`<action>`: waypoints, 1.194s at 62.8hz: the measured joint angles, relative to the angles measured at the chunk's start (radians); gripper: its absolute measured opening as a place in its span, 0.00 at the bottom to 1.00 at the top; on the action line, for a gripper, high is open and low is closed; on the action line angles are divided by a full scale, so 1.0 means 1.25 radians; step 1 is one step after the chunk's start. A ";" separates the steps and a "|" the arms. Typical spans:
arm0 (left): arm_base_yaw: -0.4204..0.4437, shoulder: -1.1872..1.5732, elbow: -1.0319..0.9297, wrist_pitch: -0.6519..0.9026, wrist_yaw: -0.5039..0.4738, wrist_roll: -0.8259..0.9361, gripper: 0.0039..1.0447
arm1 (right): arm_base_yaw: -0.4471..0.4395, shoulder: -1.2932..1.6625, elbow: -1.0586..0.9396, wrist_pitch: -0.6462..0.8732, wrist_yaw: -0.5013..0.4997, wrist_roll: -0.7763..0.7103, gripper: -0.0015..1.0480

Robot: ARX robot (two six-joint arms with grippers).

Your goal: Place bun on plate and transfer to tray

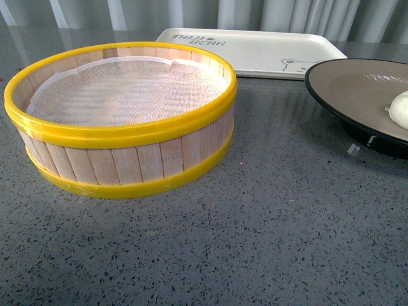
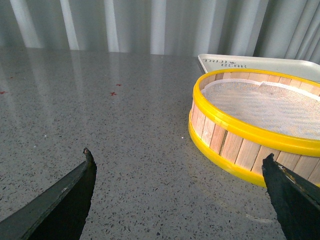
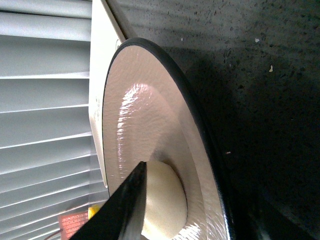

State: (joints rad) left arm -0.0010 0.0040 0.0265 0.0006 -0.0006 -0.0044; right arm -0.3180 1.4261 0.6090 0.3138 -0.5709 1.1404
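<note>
One bun (image 1: 400,109) on one plate (image 1: 357,83), one tray (image 1: 255,51), one steamer basket (image 1: 127,159); grey speckled countertop (image 1: 255,242), curtains (image 1: 255,13). Left gripper (image 2: 177,165) wide, right gripper (image 3: 137,180) unclear.

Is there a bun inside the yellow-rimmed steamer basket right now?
No, the steamer basket holds only its white cloth liner, while the bun sits on the black-rimmed plate.

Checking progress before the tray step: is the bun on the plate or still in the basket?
On the plate: the bun rests on its grey inside; the basket holds only its white cloth liner.
</note>
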 joint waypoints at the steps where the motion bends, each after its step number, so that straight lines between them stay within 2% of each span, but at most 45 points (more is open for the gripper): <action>1: 0.000 0.000 0.000 0.000 0.000 0.000 0.94 | 0.000 0.000 0.000 0.000 0.000 0.001 0.32; 6: 0.000 0.000 0.000 0.000 0.000 0.000 0.94 | -0.002 0.002 0.000 0.005 -0.004 0.005 0.15; 13: 0.000 0.000 0.000 0.000 0.000 0.000 0.94 | -0.003 0.007 0.004 0.012 -0.015 0.020 0.02; 35: 0.000 0.000 0.000 0.000 0.000 0.000 0.94 | 0.006 0.002 0.011 0.025 -0.023 0.027 0.02; 53: 0.000 0.000 0.000 0.000 0.000 0.000 0.94 | 0.047 -0.001 0.056 0.098 0.005 0.034 0.02; 64: 0.000 0.000 0.000 0.000 0.000 0.000 0.94 | 0.094 0.121 0.241 0.121 0.054 0.038 0.02; 66: 0.000 0.000 0.000 0.000 0.000 0.000 0.94 | 0.111 0.143 0.277 0.107 0.084 0.041 0.02; 75: 0.000 -0.001 0.000 0.000 0.000 0.000 0.94 | 0.158 0.286 0.475 0.075 0.111 0.043 0.02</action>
State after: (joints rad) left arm -0.0010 0.0032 0.0265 0.0006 -0.0006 -0.0040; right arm -0.1207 1.7832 1.2022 0.4080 -0.4316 1.1938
